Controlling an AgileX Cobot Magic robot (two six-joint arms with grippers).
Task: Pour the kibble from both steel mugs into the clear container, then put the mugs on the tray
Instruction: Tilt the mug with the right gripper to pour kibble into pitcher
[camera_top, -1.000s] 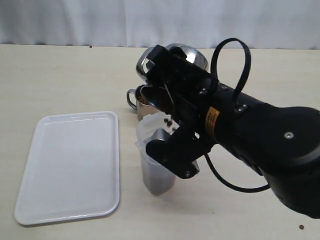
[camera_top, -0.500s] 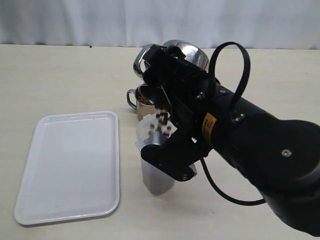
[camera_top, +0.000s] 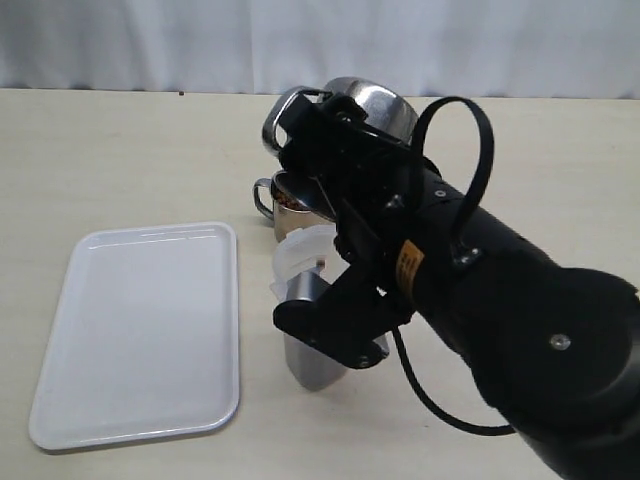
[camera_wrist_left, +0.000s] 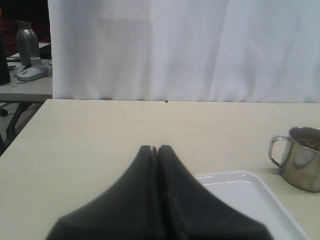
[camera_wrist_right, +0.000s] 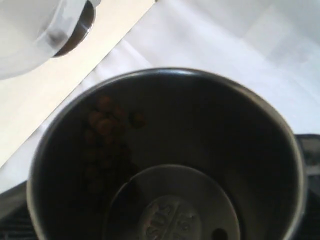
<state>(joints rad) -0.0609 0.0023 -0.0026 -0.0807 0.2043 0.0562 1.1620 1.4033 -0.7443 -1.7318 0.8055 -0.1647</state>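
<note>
- Fingers (camera_wrist_left: 172, 175) of the left gripper (camera_wrist_left: 157, 152) are pressed together, empty, near a corner of the white tray (camera_top: 140, 330).
- Right gripper (camera_top: 310, 140) clamps a shiny steel mug (camera_top: 365, 103), tipped over the clear container (camera_top: 298, 255). Its dark inside shows only a few brown kibble pellets (camera_wrist_right: 105, 117) on the wall.
- That whitish, translucent container stands upright beside the tray.
- Second steel mug (camera_wrist_left: 302, 160) stands upright just behind it, with kibble inside.
</note>
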